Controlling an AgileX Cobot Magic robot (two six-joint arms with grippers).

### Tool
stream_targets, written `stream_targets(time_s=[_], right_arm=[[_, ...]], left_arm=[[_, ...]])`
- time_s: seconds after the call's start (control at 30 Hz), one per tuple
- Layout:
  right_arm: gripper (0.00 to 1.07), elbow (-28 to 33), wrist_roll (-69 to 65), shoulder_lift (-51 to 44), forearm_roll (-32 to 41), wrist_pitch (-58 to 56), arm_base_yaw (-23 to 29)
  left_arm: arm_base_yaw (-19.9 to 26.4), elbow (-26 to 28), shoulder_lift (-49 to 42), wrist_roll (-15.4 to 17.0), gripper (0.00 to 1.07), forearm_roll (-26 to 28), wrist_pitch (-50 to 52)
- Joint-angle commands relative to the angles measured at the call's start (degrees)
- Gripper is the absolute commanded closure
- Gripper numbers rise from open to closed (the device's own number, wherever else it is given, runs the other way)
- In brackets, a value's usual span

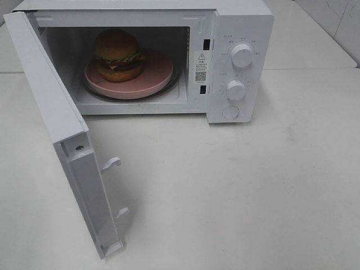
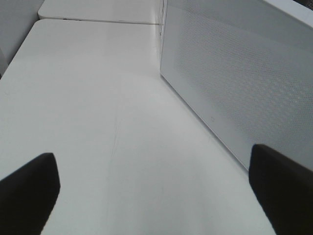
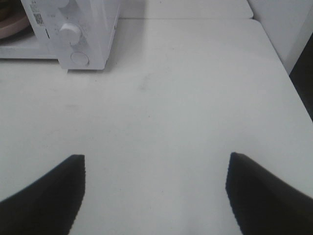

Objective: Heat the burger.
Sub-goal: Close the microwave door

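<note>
White microwave (image 1: 242,22) at the back of the white table (image 1: 253,191), door (image 1: 50,101) swung wide open toward the front-left w/ two latch hooks (image 1: 111,163) sticking out of its inner edge. Ctrl panel on the right side has an upper knob (image 1: 242,55), a lower knob (image 1: 236,90) and a round button (image 1: 230,112) under them. There's a warning sticker (image 1: 201,67) on the frame btw the cavity and the panel.

Left gripper (image 2: 151,171) is well above the table on the outer side of that door, fingers spread wide w/ nothing btw them. The door's dotted face runs right alongside it, so the door sits btw it and the cavity. Right gripper (image 3: 155,161) is over bare table out in front of the ctrl panel side, well apart from the oven. Its fingers are spread too, nothing pinched.

The burger (image 1: 117,54) is inside the cavity, upright on a round pink plate (image 1: 154,76), sitting toward the plate's left-back part rather than dead center. Glossy brown top bun, green lettuce poking out, yellow cheese, dark patty, bottom bun under that. The plate rests on the glass turntable (image 1: 177,84) — its rim shows around the plate edge.
</note>
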State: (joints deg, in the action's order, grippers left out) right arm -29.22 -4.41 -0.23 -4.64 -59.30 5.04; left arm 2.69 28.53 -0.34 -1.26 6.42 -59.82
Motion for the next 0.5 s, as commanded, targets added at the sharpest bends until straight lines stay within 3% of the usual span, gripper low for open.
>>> stream_targets(time_s=[0.03, 0.5], right_arm=[[0.31, 0.2, 1.1, -1.5, 0.1, -0.1, -0.4], [0.31, 0.2, 1.1, -1.5, 0.1, -0.1, -0.4]], left_arm=[[-0.3, -0.2, -1.3, 0.1, 0.03, 0.1, 0.6], [-0.3, -0.2, -1.1, 0.2, 0.03, -0.1, 0.6]])
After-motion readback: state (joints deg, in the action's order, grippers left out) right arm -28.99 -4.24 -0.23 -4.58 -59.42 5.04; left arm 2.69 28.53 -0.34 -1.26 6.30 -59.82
